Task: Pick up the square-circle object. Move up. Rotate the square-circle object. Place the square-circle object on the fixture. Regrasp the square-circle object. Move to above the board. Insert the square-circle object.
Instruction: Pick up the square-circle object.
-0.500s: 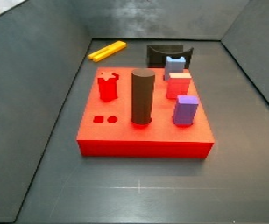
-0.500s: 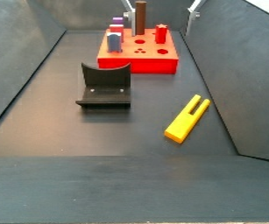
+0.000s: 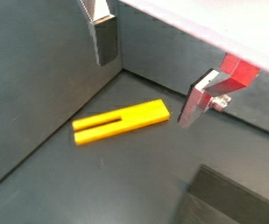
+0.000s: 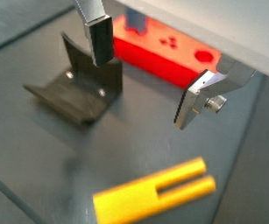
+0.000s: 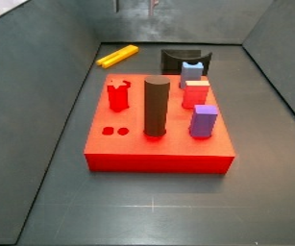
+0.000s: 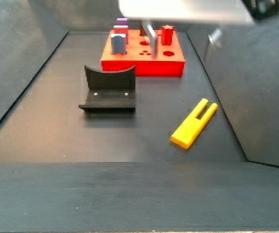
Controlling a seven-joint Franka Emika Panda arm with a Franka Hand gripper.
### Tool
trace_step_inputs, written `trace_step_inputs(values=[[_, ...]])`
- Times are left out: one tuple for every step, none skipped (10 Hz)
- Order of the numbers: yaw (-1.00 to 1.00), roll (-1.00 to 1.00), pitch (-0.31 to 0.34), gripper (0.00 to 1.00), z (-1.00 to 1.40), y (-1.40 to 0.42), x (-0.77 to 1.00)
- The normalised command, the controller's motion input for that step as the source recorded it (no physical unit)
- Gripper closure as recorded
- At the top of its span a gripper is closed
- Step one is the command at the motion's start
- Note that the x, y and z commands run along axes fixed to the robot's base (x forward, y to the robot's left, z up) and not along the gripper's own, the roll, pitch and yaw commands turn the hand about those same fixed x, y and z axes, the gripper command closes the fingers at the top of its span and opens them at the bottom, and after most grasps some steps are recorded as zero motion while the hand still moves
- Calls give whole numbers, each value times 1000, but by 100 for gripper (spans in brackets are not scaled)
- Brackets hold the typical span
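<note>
The gripper (image 3: 148, 74) hangs with fingers (image 3: 105, 39) spread apart, empty. The yellow slotted bar-shaped square-circle object (image 6: 194, 123) lies flat on the dark floor, lower right, near the right wall, apart from the black fixture (image 6: 109, 89).

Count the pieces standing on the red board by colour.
Red pegs: 2 (star-shaped peg, square block)
Dark tall cylinder: 1
Purple block: 1
Pale blue block: 1
Total: 5
Gripper, jaws open, hangs above the yellow slotted bar.
</note>
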Motion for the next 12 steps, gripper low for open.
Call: trace_step_inputs(values=[[-337, 0, -11, 0, -1000, 623, -406], [-320, -31, -26, 0, -1000, 640, -197], [-411, -150, -96, 0, -771, 463, 0], [-454, -300, -189, 0, -426, 306, 206], [-434, -354, -207, 0, -326, 274, 306], [-420, -357, -191, 0, -323, 274, 266], [-409, -344, -160, 0, -369, 300, 223], [-397, -357, -146, 0, -371, 300, 129], [-380, -353, -99, 0, -406, 320, 40], [-369, -291, -120, 0, -511, 377, 77], [-363, -251, -150, 0, -569, 357, 40], [-317, -240, -187, 0, -566, 323, 94]])
